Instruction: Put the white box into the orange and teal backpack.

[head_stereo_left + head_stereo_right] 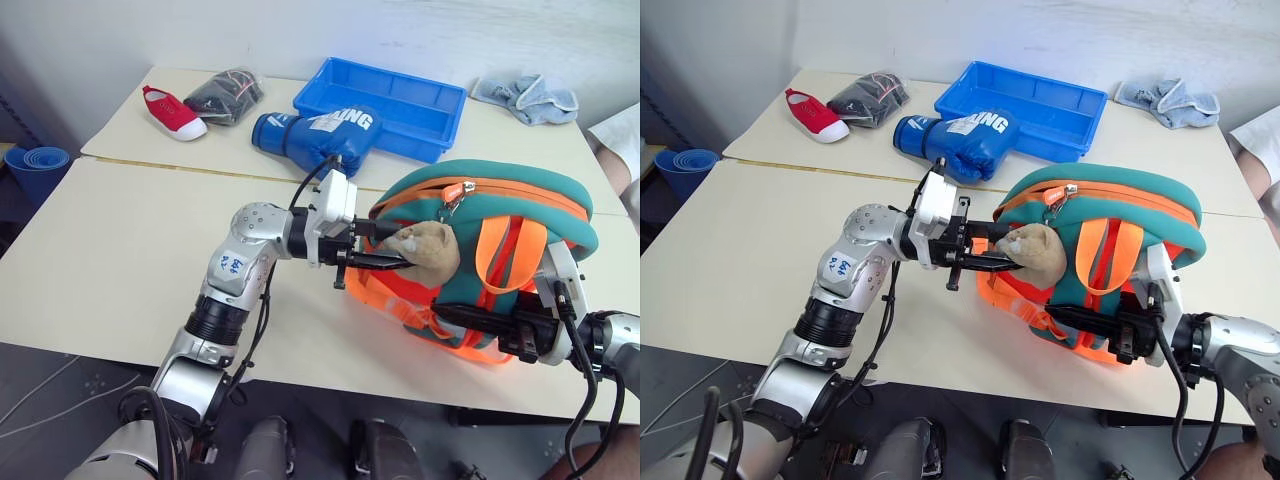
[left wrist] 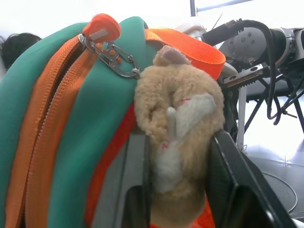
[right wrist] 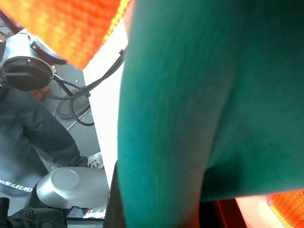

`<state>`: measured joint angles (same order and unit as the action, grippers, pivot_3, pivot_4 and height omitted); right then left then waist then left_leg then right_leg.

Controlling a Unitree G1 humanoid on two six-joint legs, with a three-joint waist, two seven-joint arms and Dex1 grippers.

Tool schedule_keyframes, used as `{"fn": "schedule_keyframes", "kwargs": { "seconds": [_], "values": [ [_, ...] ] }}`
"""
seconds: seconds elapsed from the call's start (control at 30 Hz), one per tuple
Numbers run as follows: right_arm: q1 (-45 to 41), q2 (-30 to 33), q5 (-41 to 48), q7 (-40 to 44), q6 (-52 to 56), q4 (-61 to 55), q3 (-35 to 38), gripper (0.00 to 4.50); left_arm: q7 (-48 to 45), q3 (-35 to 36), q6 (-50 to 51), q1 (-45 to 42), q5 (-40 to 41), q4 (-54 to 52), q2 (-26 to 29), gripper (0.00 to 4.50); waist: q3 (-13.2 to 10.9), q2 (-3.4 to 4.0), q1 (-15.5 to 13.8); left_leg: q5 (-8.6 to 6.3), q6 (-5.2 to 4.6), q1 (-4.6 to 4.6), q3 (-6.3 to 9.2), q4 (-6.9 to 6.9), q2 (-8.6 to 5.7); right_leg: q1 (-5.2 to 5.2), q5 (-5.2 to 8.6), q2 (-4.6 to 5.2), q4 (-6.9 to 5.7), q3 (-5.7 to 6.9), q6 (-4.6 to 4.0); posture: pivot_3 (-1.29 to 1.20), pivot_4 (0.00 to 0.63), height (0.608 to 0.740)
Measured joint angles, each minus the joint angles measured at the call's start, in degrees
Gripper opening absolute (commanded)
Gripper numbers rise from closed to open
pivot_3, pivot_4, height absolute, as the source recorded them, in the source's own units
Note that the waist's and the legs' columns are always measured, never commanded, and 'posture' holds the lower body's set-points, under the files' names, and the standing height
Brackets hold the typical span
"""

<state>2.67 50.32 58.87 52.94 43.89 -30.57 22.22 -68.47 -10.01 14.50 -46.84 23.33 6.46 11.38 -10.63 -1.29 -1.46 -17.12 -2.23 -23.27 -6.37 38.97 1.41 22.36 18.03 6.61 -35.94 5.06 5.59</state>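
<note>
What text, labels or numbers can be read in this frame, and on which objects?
"ING": end of a larger white word on the blue boxing glove; the rest is hidden.
Blue handwritten mark on the left arm's silver link: too small to read.
Orange zipper tab on the orange and teal backpack: unreadable.

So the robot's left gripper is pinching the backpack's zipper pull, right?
Not quite. The left gripper is closed on the tan plush cat head hanging on the orange and teal backpack; the zipper pull is untouched. The left wrist view shows it.
</note>
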Motion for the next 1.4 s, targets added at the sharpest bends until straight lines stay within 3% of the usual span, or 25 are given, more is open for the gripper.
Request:
{"fn": "schedule_keyframes", "kwargs": {
  "seconds": [0.27, 0.47, 0.57, 0.7, 0.97, 1.17, 1.27, 1.33, 1.4],
  "values": [
    [1.3, -0.6, 0.2, -1.3, -0.2, -0.3, 1.0, 0.00, -2.8, 6.3, 6.6, -5.7, 5.3, 6.6, 9.4, 0.82, 0.0, 0.01, 0.2, 0.01, 0.01, 0.01, -0.02, -0.01, 0.02, 0.03, 0.00, -0.05, -0.03, 0.04, 0.00, 0.00, 0.150, 0.740],
    [1.0, -1.8, 1.2, -4.6, -0.2, -1.0, 1.6, 0.00, 0.2, 7.0, -1.4, -13.5, -3.7, 29.3, 16.3, 0.82, 0.0, 0.01, 0.1, -0.04, -0.03, 0.02, -0.14, -0.04, -0.03, 0.09, 0.00, -0.06, -0.03, 0.39, 0.00, 0.00, 0.150, 0.740],
    [0.7, -2.1, 1.4, -6.5, -0.2, -1.0, 2.2, 0.00, 1.4, 3.6, -8.9, -12.0, -9.9, 35.5, 15.7, 0.82, 0.0, 0.01, 0.1, -0.07, -0.07, 0.00, -0.18, -0.04, -0.03, 0.09, -0.02, -0.06, -0.05, 0.40, 0.04, 0.00, 0.150, 0.740],
    [0.5, -3.9, 2.3, -9.1, -0.2, -0.9, 3.0, 0.00, 5.7, 1.9, -10.1, -7.1, -12.6, 38.8, 11.3, 0.82, 0.0, 0.00, 0.0, -0.09, -0.11, -0.02, -0.18, 0.00, -0.01, 0.08, -0.05, 0.00, -0.05, 0.36, 0.09, 0.00, 0.150, 0.740],
    [2.3, -8.0, 2.7, -12.6, -1.3, -0.9, 3.2, 0.00, 8.5, 2.6, -9.6, 0.2, -12.7, 31.8, 9.0, 0.82, 0.2, 0.11, 0.1, -0.12, -0.09, 0.13, -0.17, 0.00, 0.01, 0.00, -0.05, 0.05, -0.01, -0.20, 0.09, 0.00, 0.150, 0.740],
    [1.0, -10.2, -5.0, -13.3, -7.7, -1.2, 1.5, 1.83, 4.2, 4.4, -5.9, 6.1, -8.7, 21.1, 11.7, 2.66, 0.2, 0.12, 0.6, -0.17, 0.02, 0.09, -0.29, -0.07, 0.08, 0.14, -0.05, -0.04, -0.04, -0.33, 0.08, 0.00, 0.150, 0.740],
    [2.9, -9.6, -12.5, -10.6, -13.6, -2.0, -0.6, 2.85, 0.0, 5.8, -4.0, 9.9, -5.9, 13.9, 16.5, 3.60, 0.2, 0.16, 1.3, -0.16, 0.05, 0.09, -0.35, -0.15, 0.10, 0.20, -0.04, -0.08, -0.05, -0.35, 0.07, 0.00, 0.150, 0.740],
    [7.4, -7.8, -21.5, -6.1, -22.8, -1.9, -1.4, 3.60, -5.0, 7.2, -6.2, 15.1, -4.9, 7.1, 22.8, 4.28, 0.2, 0.18, 1.6, -0.17, 0.06, 0.12, -0.43, -0.27, 0.10, 0.18, -0.04, -0.13, -0.05, -0.39, 0.07, 0.00, 0.150, 0.740],
    [8.7, -8.4, -24.1, -4.6, -26.6, -0.6, -1.2, 4.13, -6.4, 8.2, -6.5, 17.9, -4.4, 4.2, 25.0, 4.50, 0.2, 0.19, 1.6, -0.16, 0.05, 0.14, -0.45, -0.20, 0.07, 0.18, -0.04, -0.10, -0.02, -0.41, 0.07, 0.00, 0.150, 0.740]
  ]
}}
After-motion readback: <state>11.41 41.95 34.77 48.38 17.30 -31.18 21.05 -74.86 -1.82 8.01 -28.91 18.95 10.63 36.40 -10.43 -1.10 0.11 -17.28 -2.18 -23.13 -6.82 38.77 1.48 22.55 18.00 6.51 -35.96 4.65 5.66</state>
